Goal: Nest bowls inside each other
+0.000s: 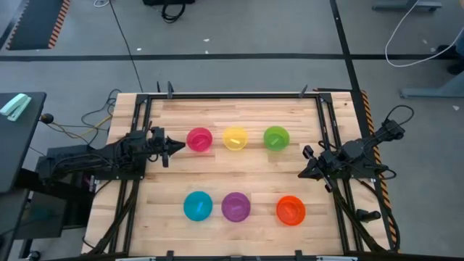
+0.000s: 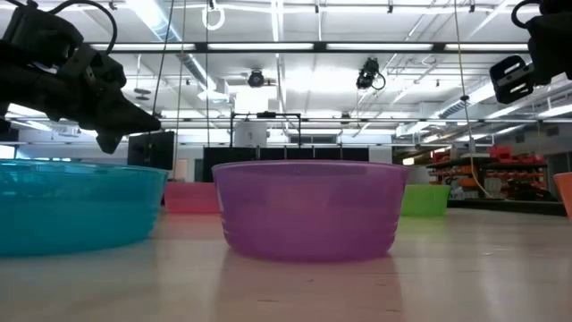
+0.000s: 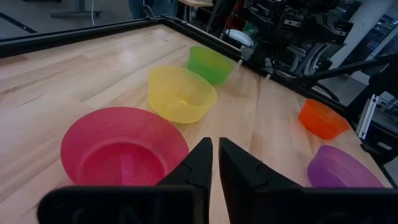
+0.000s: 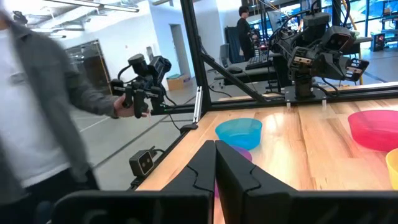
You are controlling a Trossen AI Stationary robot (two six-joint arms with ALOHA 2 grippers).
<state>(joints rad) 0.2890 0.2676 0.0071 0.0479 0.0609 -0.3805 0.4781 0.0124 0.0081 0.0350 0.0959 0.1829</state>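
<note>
Six bowls stand upright on the wooden table in two rows. The far row holds pink (image 1: pixel 199 139), yellow (image 1: pixel 235 138) and green (image 1: pixel 276 137); the near row holds blue (image 1: pixel 198 206), purple (image 1: pixel 235 206) and orange (image 1: pixel 291 210). My left gripper (image 1: pixel 179 148) hovers shut just left of the pink bowl (image 3: pixel 121 146), above the table. My right gripper (image 1: pixel 303 172) is shut near the table's right rail, between the green and orange bowls. In the low view the purple bowl (image 2: pixel 308 207) and blue bowl (image 2: pixel 76 204) stand nearest.
Black rails frame the table (image 1: pixel 239 177) on its left, right and far sides. Bare wood lies between the two rows of bowls. A person in a grey sleeve (image 4: pixel 68 93) stands beside the table in the right wrist view.
</note>
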